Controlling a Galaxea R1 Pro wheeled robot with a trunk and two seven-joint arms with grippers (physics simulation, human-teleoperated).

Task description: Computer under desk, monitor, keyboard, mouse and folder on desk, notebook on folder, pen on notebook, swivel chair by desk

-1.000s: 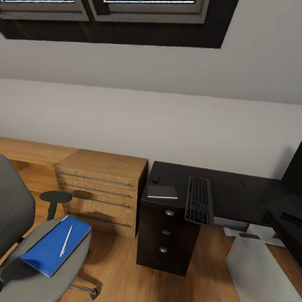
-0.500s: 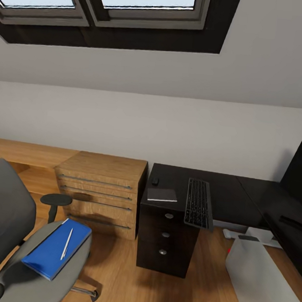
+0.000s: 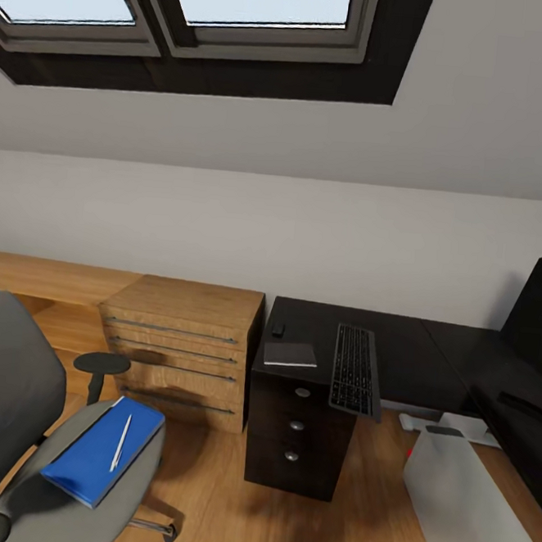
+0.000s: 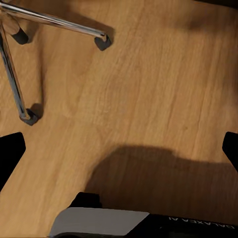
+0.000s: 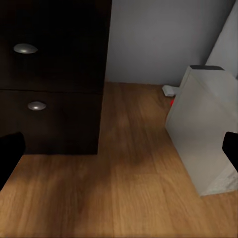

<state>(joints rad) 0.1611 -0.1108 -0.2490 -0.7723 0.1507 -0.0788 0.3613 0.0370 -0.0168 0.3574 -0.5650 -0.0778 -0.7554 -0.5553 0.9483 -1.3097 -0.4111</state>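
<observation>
Your left tool (image 4: 119, 148) hangs spread wide over grained wood floor (image 4: 148, 89), chrome chair legs (image 4: 12, 69) beyond one fingertip. Your right tool (image 5: 119, 148), likewise released, faces the glossy black surface's knobbed drawers (image 5: 49, 74) and the matte grey computer (image 5: 206, 129). The flat blue folder (image 3: 103, 451) lies on the upholstered swivel chair (image 3: 12, 413).

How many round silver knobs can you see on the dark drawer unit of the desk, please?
3 on the drawer unit, stacked in a column: top knob, middle knob, bottom knob. Only the upper right corner of the unit's front is hidden in the head view, so none seems missed.
</observation>
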